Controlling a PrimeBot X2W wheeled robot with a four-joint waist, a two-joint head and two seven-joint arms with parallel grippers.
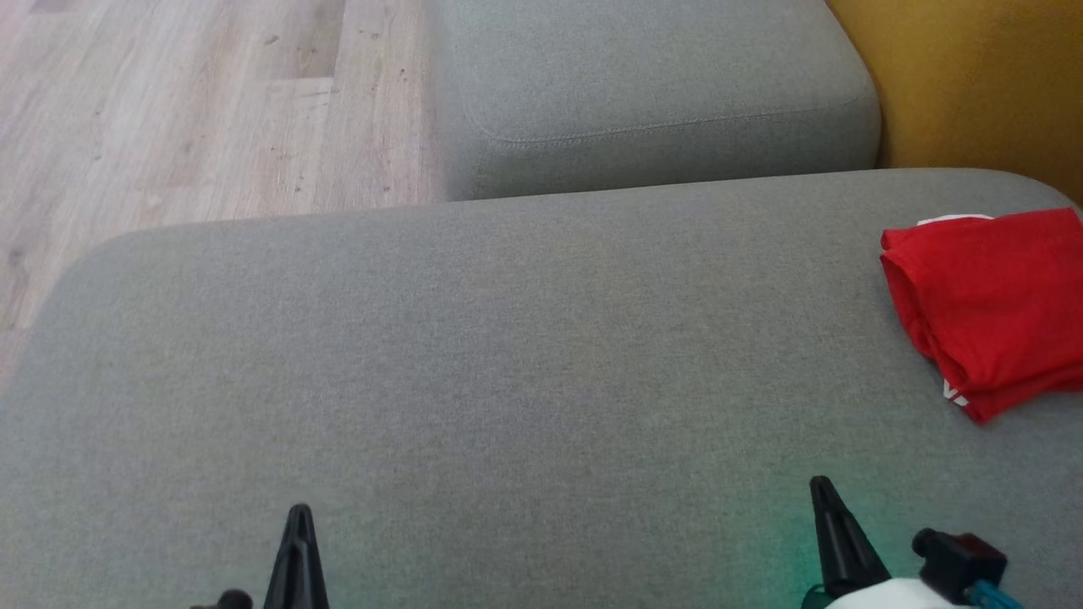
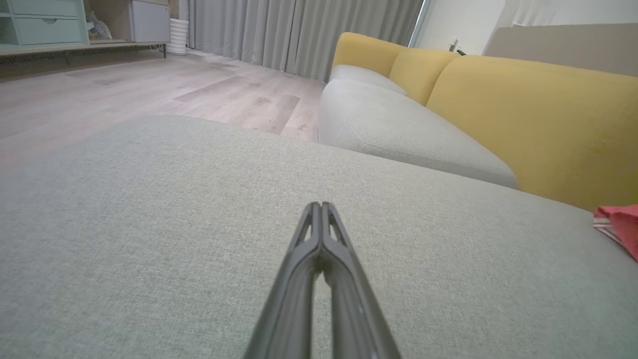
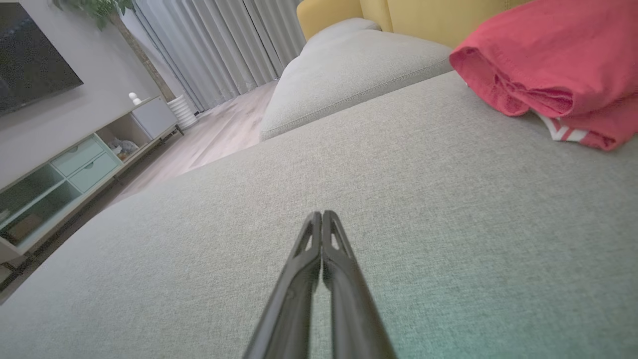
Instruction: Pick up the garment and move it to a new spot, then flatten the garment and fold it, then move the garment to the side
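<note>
The garment [image 1: 994,300] is red with a bit of white trim, folded into a thick bundle at the right edge of the grey cushion [image 1: 474,355]. In the right wrist view the garment [image 3: 553,70] lies ahead and to the right, apart from my fingers. A corner of the garment [image 2: 620,227] peeks in at the far right of the left wrist view. My left gripper [image 1: 299,512] is shut and empty near the cushion's front. My right gripper [image 1: 821,484] is shut and empty too, well short of the garment. Both grippers [image 2: 321,205] [image 3: 321,214] have their tips pressed together.
A second grey seat cushion [image 1: 651,93] lies beyond, with a yellow sofa back [image 1: 973,85] at the right. Wooden floor [image 1: 186,110] is off the cushion's left and far edge. A TV cabinet [image 3: 75,169] and curtains [image 2: 299,30] stand across the room.
</note>
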